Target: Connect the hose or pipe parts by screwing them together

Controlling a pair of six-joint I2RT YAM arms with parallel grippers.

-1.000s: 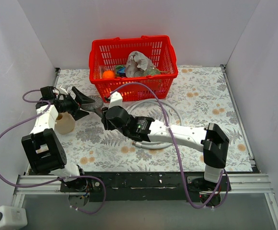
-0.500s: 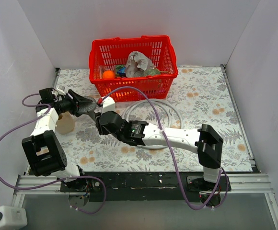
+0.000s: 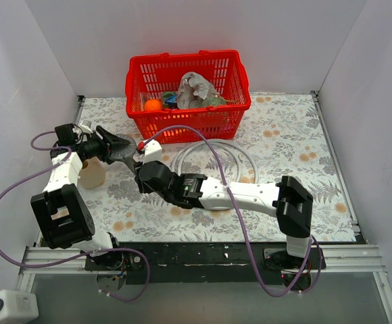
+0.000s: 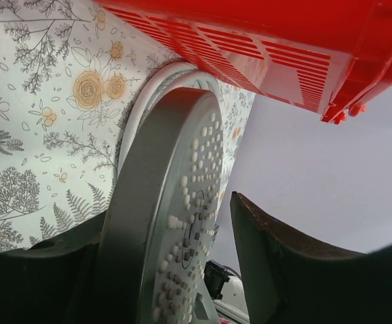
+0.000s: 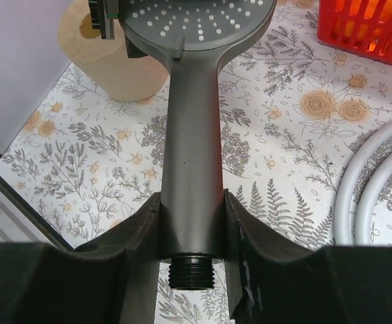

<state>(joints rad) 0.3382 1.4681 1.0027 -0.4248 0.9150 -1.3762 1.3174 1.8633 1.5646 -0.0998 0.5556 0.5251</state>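
The shower head point(image 5: 190, 121) has a round grey dotted disc and a dark straight handle. My right gripper point(image 5: 190, 202) is shut on the handle's lower end, and the bare threaded end point(image 5: 190, 273) sticks out below the fingers. In the top view the right gripper point(image 3: 142, 170) holds it above the table's left side. My left gripper point(image 3: 120, 148) is half open around the disc point(image 4: 176, 202), seen edge-on between its fingers point(image 4: 270, 270). The coiled light-grey hose point(image 3: 249, 160) lies on the table to the right, apart from both grippers. A stretch of the hose point(image 5: 372, 182) shows in the right wrist view.
A red basket point(image 3: 189, 88) with several items stands at the back centre, its rim point(image 4: 250, 47) just beyond the left gripper. A beige paper roll point(image 3: 91, 174) stands by the left arm. White walls close in three sides. Purple cables loop over both arms.
The left gripper has gone from wide open to half open around the shower head's disc. The right arm has carried the shower head slightly leftwards.
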